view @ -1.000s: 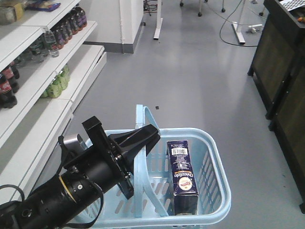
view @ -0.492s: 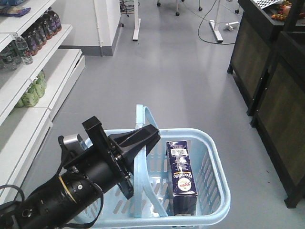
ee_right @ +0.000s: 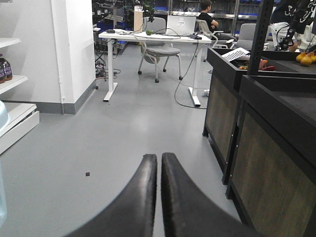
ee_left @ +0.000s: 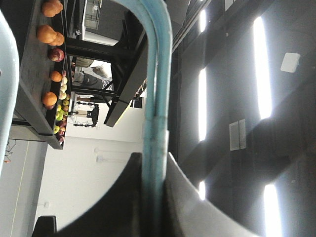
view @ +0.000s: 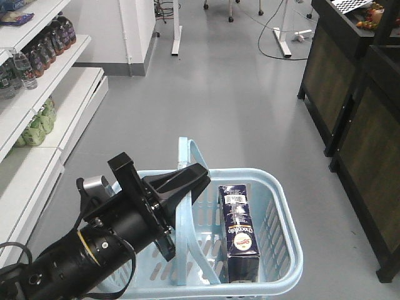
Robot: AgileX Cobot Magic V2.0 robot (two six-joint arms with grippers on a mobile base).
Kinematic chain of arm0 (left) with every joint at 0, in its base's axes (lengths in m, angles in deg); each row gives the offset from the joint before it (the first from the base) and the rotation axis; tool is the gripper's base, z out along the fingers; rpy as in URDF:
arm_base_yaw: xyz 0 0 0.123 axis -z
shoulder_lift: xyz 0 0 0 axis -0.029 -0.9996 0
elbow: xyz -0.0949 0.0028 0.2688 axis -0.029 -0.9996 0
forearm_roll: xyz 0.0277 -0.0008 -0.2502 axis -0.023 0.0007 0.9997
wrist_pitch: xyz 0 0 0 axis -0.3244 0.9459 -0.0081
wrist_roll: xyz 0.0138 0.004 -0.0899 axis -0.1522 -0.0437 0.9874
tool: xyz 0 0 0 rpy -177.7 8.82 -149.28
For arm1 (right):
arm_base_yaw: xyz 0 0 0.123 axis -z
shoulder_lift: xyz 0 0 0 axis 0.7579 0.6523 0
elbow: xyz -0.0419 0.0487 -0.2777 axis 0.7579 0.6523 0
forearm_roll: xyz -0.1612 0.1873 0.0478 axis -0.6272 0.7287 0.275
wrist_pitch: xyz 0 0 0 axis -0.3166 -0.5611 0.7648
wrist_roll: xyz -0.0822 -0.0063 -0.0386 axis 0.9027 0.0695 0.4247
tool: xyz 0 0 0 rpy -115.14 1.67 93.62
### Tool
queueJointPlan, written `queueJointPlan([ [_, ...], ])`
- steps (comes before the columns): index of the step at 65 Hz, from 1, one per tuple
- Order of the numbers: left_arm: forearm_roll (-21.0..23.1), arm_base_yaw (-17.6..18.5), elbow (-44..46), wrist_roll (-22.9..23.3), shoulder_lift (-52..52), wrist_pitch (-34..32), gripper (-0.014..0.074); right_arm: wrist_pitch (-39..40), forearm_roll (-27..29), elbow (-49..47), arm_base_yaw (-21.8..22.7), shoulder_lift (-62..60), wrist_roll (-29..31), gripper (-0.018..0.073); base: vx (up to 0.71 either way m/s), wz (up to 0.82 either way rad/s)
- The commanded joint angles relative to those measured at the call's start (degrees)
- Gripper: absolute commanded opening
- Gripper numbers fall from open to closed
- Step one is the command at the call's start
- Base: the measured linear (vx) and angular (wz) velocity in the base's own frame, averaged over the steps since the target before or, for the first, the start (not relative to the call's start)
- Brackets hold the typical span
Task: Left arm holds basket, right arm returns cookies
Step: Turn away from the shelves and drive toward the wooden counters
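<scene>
The light blue basket [view: 282, 209] hangs low in the front view, its upright handle [view: 182, 206] pinched in my left gripper [view: 189, 182], which is shut on it. From the left wrist, the same handle [ee_left: 156, 94] runs up between the two dark fingers of the left gripper [ee_left: 154, 165]. The cookies [view: 239, 230], a dark navy box with a barcode on its end, lie inside the basket on its right side. My right gripper [ee_right: 159, 158] shows only in its wrist view. It is shut with nothing in it, pointing over grey floor.
White shelves with bottles [view: 37, 56] line the left. Dark wooden cabinets [view: 359, 100] stand on the right and fill the right of the right wrist view [ee_right: 256, 133]. A white desk [ee_right: 148, 37] with chairs and a seated person is far ahead.
The whole view has swung right: the shelves slid toward the left edge and the dark cabinets came further into view. The left arm, basket and cookies keep their places in the frame.
</scene>
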Motion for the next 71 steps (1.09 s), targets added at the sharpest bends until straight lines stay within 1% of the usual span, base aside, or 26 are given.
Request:
queueJointPlan([
  [1,0.73,0.33,1.53,0.09,2.29,-14.67,-0.0003,4.34,-0.26,0.99,0.24,-0.34,0.33,-0.0006,0.15,0.01],
  [33,0.68,0.33,1.53,0.09,2.29,-14.67,-0.0003,4.34,-0.26,0.99,0.24,-0.34,0.33,-0.0006,0.22,0.0],
  [71,0.68,0.33,1.53,0.09,2.29,-14.67,-0.0003,4.34,-0.26,0.99,0.24,-0.34,0.33,-0.0006,0.33,-0.01],
])
